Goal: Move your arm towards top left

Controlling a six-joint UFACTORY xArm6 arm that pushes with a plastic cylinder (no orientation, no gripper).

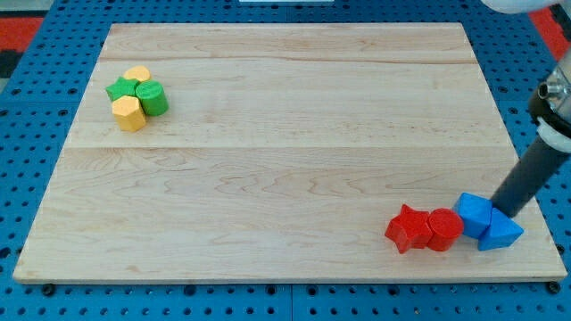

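four blocks (136, 96) bunched at the board's (285, 160) far left, four more (453, 224) strung in a touching row near right, my tip (500, 210) wedged between the row's two rightmost blocks, both groups well apart

Pale matt wooden board (285, 134)

Pale wooden board (285, 107), blue pegboard table (53, 53) beneath, even light

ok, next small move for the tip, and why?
Probably slide my tip up-left, off the blue blocks. It sits at the view's bottom right between them; the target corner lies past the yellow-green cluster, with bare board between.
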